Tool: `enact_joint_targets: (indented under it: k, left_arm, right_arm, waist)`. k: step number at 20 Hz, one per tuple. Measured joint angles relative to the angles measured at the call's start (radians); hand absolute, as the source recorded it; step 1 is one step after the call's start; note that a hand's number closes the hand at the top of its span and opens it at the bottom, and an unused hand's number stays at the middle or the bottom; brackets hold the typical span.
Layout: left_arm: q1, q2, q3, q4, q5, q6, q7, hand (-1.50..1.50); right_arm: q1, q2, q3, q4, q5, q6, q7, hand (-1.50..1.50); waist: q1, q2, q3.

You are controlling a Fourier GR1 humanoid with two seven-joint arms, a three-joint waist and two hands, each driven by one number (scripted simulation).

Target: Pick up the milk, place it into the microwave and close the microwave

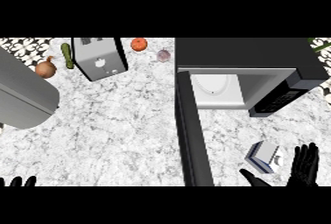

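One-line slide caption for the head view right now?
Open right hand beside the white-and-blue milk carton on the marble counter, before the black microwave with open door.

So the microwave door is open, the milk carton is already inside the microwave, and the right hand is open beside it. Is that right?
Not quite. The milk carton lies on the counter in front of the microwave, not inside it; the head view shows the cavity holding only its turntable. The door is open, and the right hand is open beside the carton, fingers straight.
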Motion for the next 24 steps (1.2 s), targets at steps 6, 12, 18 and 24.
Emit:
enact_joint_targets:
  k: [6, 12, 18, 24]
  left_arm:
    - [0.011, 0.007, -0.020, -0.003, -0.011, 0.004, -0.005, -1.50]
    - [0.015, 0.015, -0.024, -0.017, -0.008, 0.013, 0.011, -1.50]
    - [0.025, 0.022, -0.018, -0.055, 0.003, 0.019, 0.024, -1.50]
    - [0.031, 0.023, -0.015, -0.021, -0.003, 0.014, -0.010, -1.50]
  right_arm:
    - [-0.072, -0.016, -0.035, 0.118, 0.004, 0.032, -0.059, -1.50]
    - [-0.154, -0.029, -0.095, 0.239, -0.017, 0.048, -0.094, -1.50]
    - [-0.212, -0.023, -0.168, 0.406, -0.011, -0.011, -0.161, -1.50]
    - [-0.253, -0.059, -0.244, 0.582, -0.035, 0.016, -0.245, -1.50]
  waist:
    - [0.002, 0.001, 0.000]
    - [0.002, 0.001, 0.000]
    - [0.004, 0.001, 0.000]
    - [0.005, 0.001, 0.000]
